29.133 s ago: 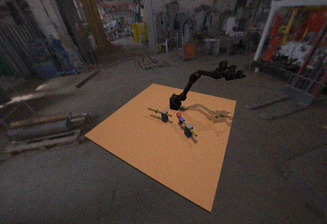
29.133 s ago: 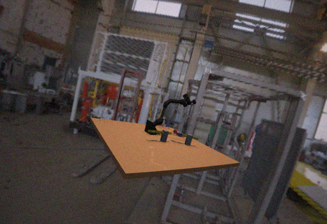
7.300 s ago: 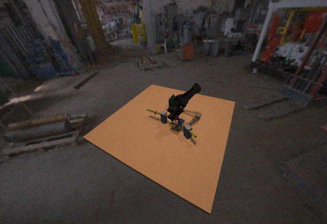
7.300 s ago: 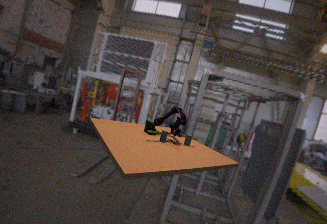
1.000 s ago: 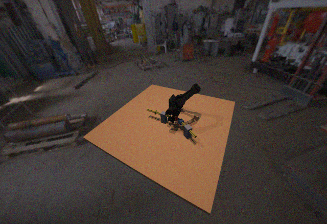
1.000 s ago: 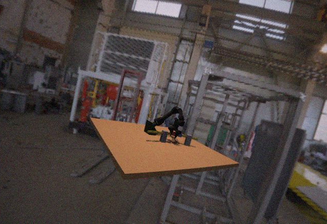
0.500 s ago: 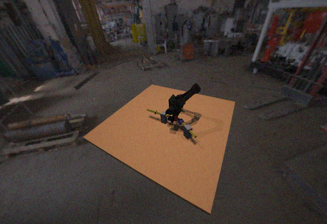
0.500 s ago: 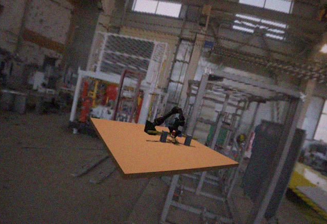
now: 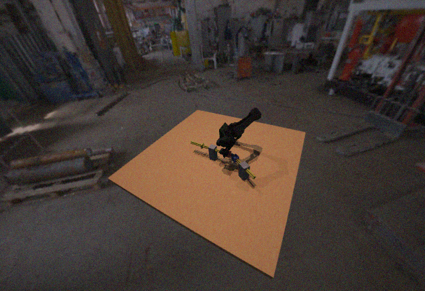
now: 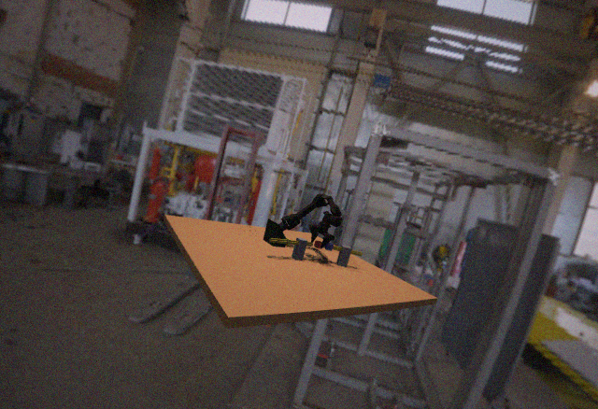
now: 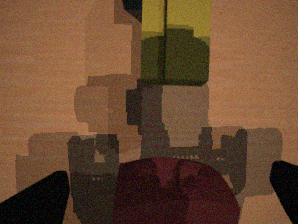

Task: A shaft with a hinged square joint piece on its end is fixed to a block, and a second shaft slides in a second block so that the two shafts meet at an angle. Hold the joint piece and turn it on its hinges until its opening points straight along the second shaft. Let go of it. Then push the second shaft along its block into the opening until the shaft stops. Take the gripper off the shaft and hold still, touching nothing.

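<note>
The joint piece is dark red (image 10: 318,244) (image 11: 175,192) and is hinged to a blue part (image 9: 234,157) (image 10: 329,246) on the fixed shaft's end. The fixed shaft (image 9: 250,173) sits in the right block (image 9: 243,172) (image 10: 343,256). The second shaft (image 9: 196,143) (image 11: 187,20), yellow with a dark line, passes through the left block (image 9: 212,153) (image 10: 298,249). In the wrist view its end faces the red piece, roughly in line, with a gap between. My gripper (image 9: 225,153) (image 10: 320,240) (image 11: 173,176) is wide open. Its fingers show on either side of the red piece, holding nothing. The opening's inside is hidden.
Both blocks stand on the orange table top (image 9: 185,192) (image 10: 280,289). A small collar (image 9: 202,146) sits on the outer part of the second shaft. The black arm (image 9: 240,126) (image 10: 305,209) reaches over from behind. Shadows lie beneath the gripper and shafts.
</note>
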Motion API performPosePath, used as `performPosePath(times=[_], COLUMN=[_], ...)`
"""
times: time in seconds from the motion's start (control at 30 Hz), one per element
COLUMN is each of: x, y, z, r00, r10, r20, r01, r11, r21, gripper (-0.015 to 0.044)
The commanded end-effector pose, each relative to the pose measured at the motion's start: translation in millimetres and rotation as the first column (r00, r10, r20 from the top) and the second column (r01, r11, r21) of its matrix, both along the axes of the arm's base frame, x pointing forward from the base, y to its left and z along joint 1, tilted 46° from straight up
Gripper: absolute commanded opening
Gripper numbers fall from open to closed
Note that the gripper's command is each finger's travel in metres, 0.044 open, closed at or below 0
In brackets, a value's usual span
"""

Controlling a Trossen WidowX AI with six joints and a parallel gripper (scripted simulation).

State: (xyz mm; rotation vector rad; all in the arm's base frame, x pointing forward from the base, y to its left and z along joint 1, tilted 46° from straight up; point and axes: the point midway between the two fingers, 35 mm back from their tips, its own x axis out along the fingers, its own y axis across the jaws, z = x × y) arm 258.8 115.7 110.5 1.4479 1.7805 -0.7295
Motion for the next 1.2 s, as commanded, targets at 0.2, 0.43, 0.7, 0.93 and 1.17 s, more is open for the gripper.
performPosePath(times=[0.2,0.43,0.7,0.93,1.17], x=[11.1,14.4,15.6,14.4,13.5], y=[-27.3,-47.0,-69.4,-88.4,-95.0], z=[26.3,43.4,63.1,80.6,86.8], r00=[0.950,0.854,0.686,0.497,0.423], r10=[0.217,0.358,0.487,0.568,0.589], r20=[0.222,0.378,0.541,0.656,0.688], r01=[-0.229,-0.392,-0.553,-0.661,-0.690], r11=[0.973,0.920,0.832,0.738,0.702], r21=[0.031,0.015,-0.047,-0.138,-0.177], gripper=[0.0440,0.0440,0.0440,0.0440,0.0440])
